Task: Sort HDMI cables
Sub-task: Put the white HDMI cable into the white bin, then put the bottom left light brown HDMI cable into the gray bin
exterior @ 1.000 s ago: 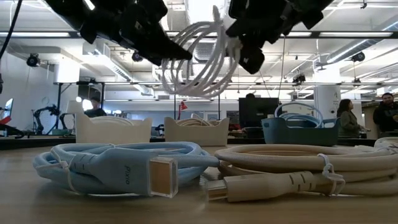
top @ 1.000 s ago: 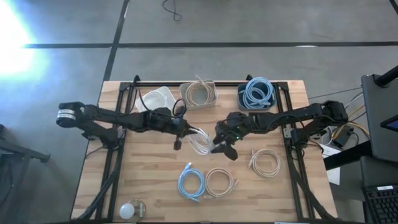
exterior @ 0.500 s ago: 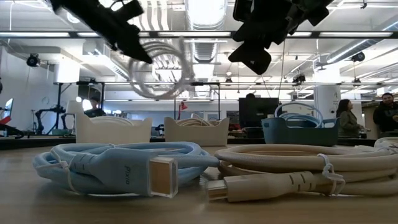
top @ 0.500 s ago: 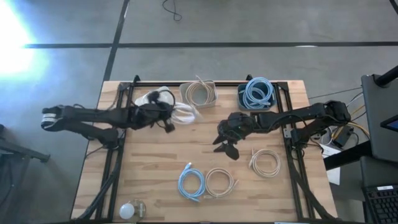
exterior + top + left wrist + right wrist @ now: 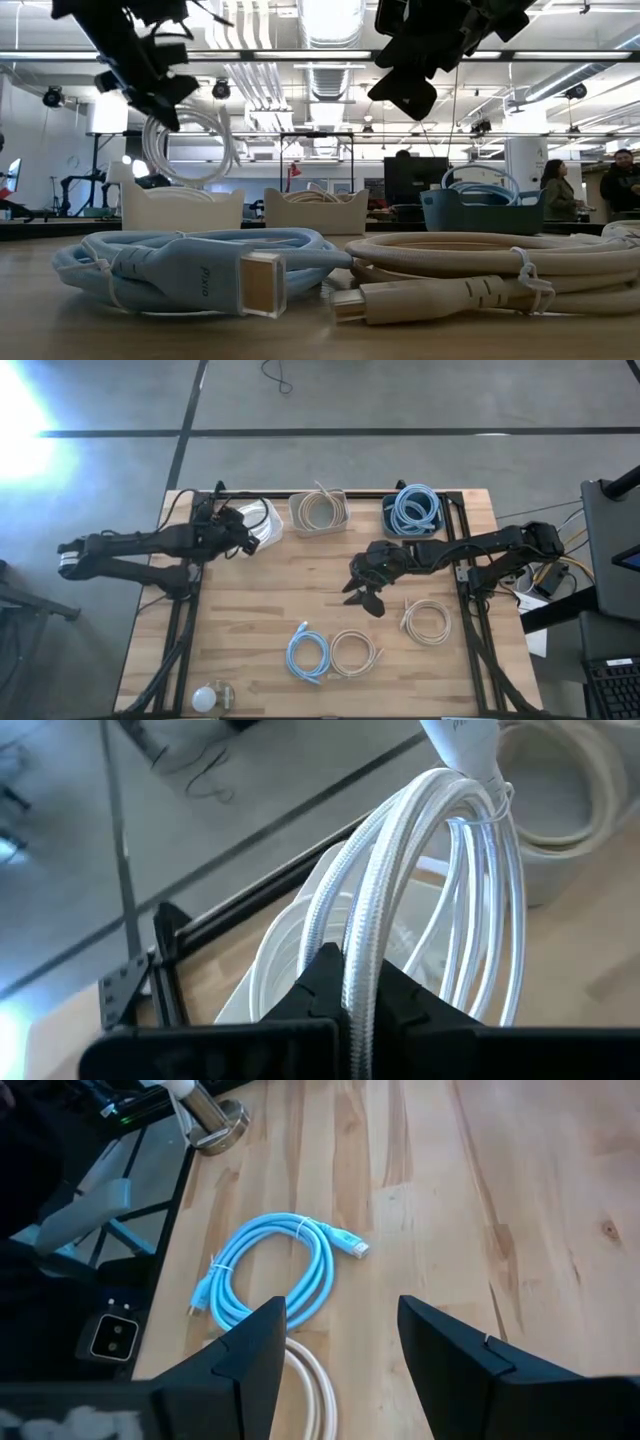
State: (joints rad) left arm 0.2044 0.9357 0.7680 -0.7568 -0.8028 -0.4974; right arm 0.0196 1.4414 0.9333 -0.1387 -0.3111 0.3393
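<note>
Left gripper clamps the white cable coil above the white bin; off-centre release could snag its rim

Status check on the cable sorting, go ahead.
Left gripper shut on white cable coil, above white bin. Right gripper open, mid-table. Nothing in the way.

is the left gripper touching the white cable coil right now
Touching. The left wrist view shows the left gripper with its dark fingers closed on strands of the white cable coil, which hangs over the white bin.
</note>
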